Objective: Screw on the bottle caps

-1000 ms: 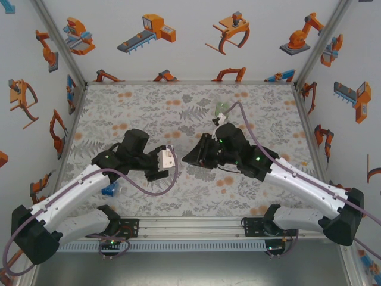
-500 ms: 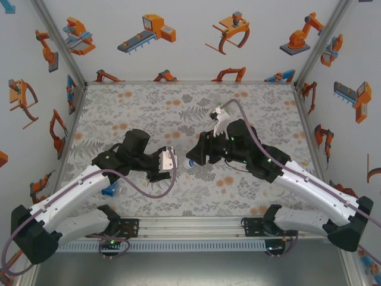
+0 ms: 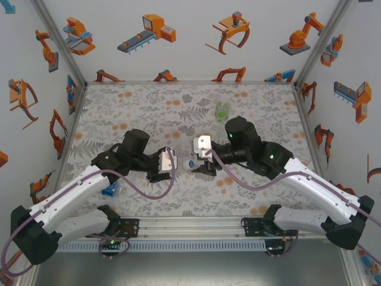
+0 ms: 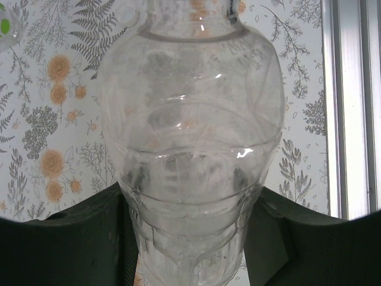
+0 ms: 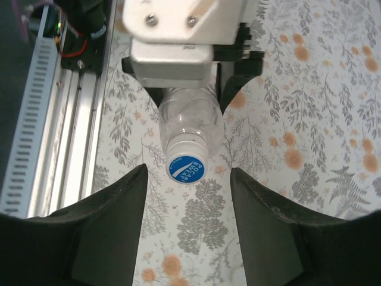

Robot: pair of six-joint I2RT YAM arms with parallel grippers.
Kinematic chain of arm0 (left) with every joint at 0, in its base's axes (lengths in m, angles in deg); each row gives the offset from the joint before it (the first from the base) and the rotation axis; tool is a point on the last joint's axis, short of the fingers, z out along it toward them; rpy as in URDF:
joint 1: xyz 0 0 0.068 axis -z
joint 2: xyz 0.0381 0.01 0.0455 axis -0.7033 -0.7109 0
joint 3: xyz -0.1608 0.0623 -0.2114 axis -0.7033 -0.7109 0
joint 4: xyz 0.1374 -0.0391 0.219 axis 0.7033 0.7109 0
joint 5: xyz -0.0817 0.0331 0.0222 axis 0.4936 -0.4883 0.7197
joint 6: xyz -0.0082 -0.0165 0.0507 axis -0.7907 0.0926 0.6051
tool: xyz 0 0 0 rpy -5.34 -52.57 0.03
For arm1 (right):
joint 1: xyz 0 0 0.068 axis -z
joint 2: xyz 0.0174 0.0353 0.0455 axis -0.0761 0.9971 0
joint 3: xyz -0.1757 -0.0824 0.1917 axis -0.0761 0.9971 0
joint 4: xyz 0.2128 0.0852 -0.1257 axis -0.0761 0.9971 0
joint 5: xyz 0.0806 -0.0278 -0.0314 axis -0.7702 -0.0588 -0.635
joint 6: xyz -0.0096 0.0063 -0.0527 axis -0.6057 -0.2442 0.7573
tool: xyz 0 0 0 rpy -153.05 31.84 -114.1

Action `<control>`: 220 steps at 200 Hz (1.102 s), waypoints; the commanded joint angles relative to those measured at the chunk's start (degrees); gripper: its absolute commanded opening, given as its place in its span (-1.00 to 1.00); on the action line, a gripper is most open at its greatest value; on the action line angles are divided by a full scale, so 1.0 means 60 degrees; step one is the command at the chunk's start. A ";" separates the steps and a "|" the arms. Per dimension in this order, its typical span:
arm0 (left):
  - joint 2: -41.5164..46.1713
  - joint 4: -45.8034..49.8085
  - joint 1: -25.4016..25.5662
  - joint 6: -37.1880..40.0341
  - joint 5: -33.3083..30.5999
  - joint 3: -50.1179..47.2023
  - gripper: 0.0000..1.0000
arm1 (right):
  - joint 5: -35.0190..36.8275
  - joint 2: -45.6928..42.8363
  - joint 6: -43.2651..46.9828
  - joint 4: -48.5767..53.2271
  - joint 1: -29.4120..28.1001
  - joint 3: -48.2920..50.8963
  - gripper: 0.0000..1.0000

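Clear plastic is filling the left wrist view: the plain clear bottle [image 4: 190, 137] is sitting in the left gripper [image 4: 190, 238], whose dark fingers are pressing on both sides of its body and holding it firmly. In the top view this bottle is being held near the middle of the frame, above the flowered table [image 3: 149, 107], with its neck pointing toward the right arm.

A white cap [image 5: 186, 167] with a blue printed top is sitting on that neck. The right gripper [image 5: 187, 185] is facing it with its fingers spread wide; they are standing on each side of the cap without touching it and are gripping nothing. I think this cap is on, but how tight it is I cannot tell.

The green bottle [image 3: 222, 110] is standing at the upper middle of the top view, well apart from both grippers. The bottle with a blue label [image 3: 109, 190] is lying at the lower left, partly under the left arm. Whether these two are carrying caps is too small to tell, so they are probably waiting for their turn.
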 commanded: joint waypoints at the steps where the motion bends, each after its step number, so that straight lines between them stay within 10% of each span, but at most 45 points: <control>1: 0.0090 -0.0055 0.0076 0.0118 0.0399 0.0289 -1.00 | -0.0612 0.0095 0.1048 -0.0105 -0.0048 0.0088 -0.05; 101: 0.0078 -0.0058 0.0071 0.0162 0.0369 0.0267 -1.00 | -0.0340 0.0212 0.0851 -0.0985 -0.0084 0.0644 -0.33; 133: 0.0048 -0.0058 0.0073 0.0162 0.0355 0.0273 -1.00 | -0.0315 0.0138 0.0012 -0.1365 -0.0090 0.0862 -0.70; 155: 0.0017 -0.0058 0.0085 0.0146 0.0305 0.0296 -1.00 | 0.0131 0.0098 -0.2385 -0.2196 -0.0098 0.1092 -1.00; 220: -0.0106 -0.0058 0.0084 0.0090 0.0326 0.0362 -1.00 | 0.3951 0.0428 -1.3237 -0.2508 -0.0203 0.1108 -1.00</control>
